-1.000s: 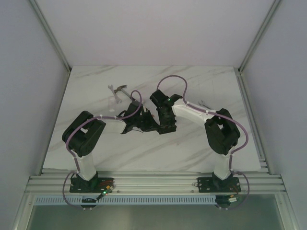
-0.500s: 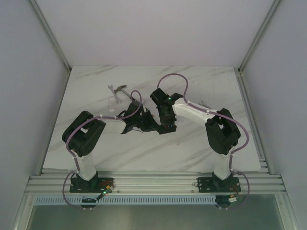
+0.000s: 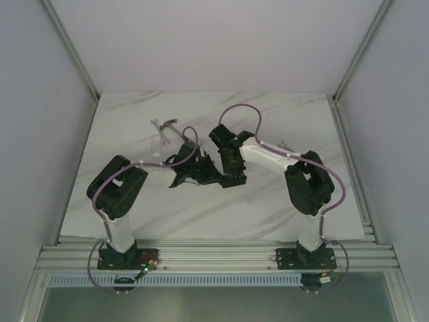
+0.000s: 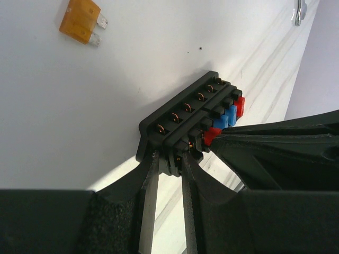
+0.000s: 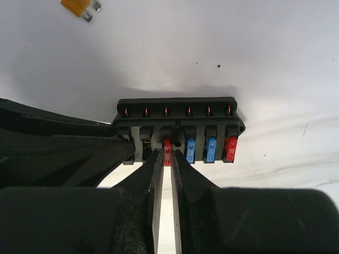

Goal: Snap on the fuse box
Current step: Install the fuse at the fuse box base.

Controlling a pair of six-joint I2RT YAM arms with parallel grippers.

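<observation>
The black fuse box [image 5: 177, 114] lies on the white table, with a red fuse [image 5: 167, 144], two blue fuses [image 5: 190, 150] and another red one [image 5: 231, 148] in its slots. My right gripper [image 5: 167, 154] points at its near side, jaws narrowed onto the red fuse in the third slot and touching both its sides. My left gripper [image 4: 168, 159] is shut on one end of the fuse box [image 4: 185, 114]. In the top view both grippers, left [image 3: 200, 176] and right [image 3: 225, 176], meet mid-table and cover the box.
A loose orange fuse [image 4: 79, 22] lies on the table beyond the box, also showing in the right wrist view as the orange fuse [image 5: 79, 6]. A hammer [image 3: 169, 127] lies at the back left, with a small clear piece [image 3: 157, 142] beside it.
My right gripper's jaws have narrowed onto the red fuse. Both arms have hardly shifted, and the left grip is the same.
</observation>
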